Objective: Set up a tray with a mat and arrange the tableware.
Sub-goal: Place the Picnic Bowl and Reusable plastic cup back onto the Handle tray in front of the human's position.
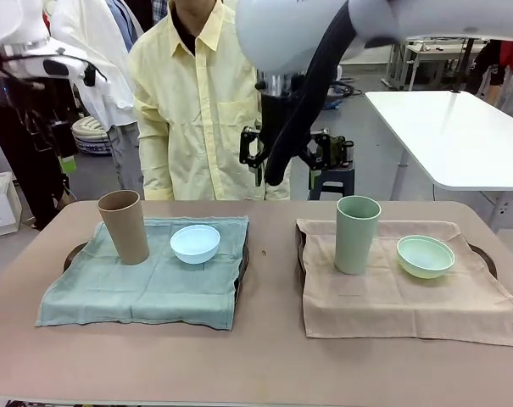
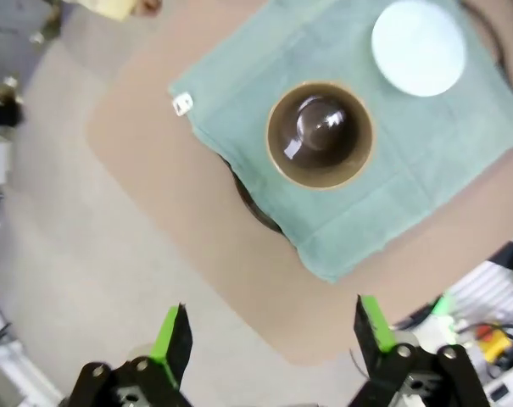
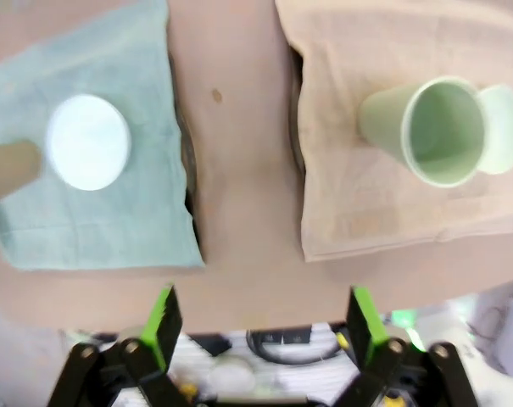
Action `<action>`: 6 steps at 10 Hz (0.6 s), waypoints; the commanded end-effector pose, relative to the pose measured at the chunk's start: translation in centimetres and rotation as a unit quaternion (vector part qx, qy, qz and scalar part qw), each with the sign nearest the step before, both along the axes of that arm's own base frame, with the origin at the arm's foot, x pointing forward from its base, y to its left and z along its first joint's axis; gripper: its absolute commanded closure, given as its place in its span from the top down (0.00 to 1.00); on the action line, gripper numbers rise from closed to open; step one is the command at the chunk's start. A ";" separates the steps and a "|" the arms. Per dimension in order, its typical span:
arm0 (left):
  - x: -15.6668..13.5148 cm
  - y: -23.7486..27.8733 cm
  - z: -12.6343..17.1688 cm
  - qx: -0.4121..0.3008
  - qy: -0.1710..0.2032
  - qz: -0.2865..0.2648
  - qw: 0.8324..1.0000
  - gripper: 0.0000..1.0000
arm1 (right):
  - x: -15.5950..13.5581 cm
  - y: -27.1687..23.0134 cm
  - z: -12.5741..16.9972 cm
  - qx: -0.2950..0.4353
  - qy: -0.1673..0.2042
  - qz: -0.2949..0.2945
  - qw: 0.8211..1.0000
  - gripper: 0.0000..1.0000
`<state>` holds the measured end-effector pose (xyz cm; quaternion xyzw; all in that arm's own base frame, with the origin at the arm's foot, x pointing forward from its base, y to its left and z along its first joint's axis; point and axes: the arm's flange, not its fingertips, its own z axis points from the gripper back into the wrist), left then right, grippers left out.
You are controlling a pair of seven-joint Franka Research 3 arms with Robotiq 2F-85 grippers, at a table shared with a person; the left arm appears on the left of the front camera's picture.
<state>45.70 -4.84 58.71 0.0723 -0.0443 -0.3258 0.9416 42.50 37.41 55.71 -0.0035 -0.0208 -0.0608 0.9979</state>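
With both place settings laid out, the arms stand clear above the table.

While each tray carries a mat so the tableware rests on cloth, the items are paired by side: the tan-brown tumbler (image 1: 124,225) and pale blue bowl (image 1: 195,243) stand side by side, apart, on the teal mat (image 1: 137,292) over the left tray (image 1: 72,253); the pale green tumbler (image 1: 357,234) and pale green bowl (image 1: 425,256) stand likewise on the beige mat (image 1: 392,297) over the right tray (image 1: 485,257). Count: two trays, two mats, two tumblers, two bowls. The left gripper (image 2: 273,335) hangs high over the table's edge, fingers spread fully and holding nothing. The right gripper (image 3: 260,322) hovers above the table's edge between the trays, equally wide and empty. Judged from this layout, the arrangement appears complete.
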 end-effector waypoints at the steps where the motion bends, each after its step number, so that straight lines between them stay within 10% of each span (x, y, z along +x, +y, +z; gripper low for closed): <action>1: -0.3 -0.3 -1.1 0.022 -0.007 -0.014 1.000 1.00 | 0.3 0.1 -1.3 0.000 0.002 0.000 1.000 1.00; 6: -0.3 -0.3 -1.1 0.022 -0.007 -0.014 1.000 1.00 | 0.3 0.1 -1.3 0.000 0.002 0.000 1.000 1.00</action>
